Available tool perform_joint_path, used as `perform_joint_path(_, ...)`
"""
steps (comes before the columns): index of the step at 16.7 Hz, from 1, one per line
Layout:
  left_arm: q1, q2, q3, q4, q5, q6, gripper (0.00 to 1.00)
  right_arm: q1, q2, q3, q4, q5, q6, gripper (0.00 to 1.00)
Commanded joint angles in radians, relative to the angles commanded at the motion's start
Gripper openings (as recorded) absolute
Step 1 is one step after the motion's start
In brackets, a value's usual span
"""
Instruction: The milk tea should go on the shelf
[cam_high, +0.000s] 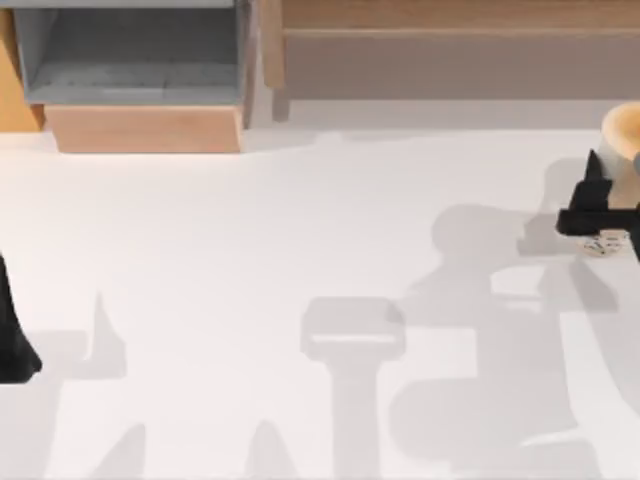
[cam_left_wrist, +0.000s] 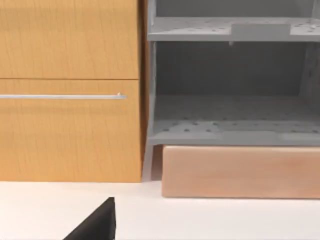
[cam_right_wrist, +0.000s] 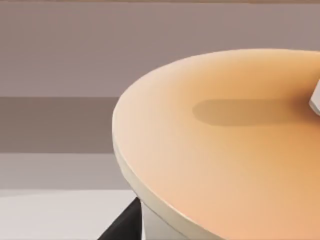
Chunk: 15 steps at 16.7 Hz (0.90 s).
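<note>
So far the milk tea (cam_high: 622, 150) stands on the tabletop (cam_high: 300, 230) at the right edge, short of the shelf (cam_high: 450, 40) behind it. The right gripper (cam_high: 600, 205) is clenched around its lower body; lifting and placing remain. The cup is partly cut off. The left gripper (cam_high: 12, 345) idles at the left edge, its state unclear.

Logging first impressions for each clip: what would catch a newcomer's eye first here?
The milk tea at the table's far right edge, with the right gripper up against its side; in the right wrist view its orange-tan top looms close. Behind it along the back runs the brown shelf, with a grey open cabinet at back left. The left gripper sits parked at the left edge.
</note>
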Motion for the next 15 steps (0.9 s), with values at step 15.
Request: perform_joint_path(15,0.000,0.000,0.000,0.000,0.000,0.000,1.00,0.023,-0.130,0.072,-0.101,0.056,-0.032,0.00)
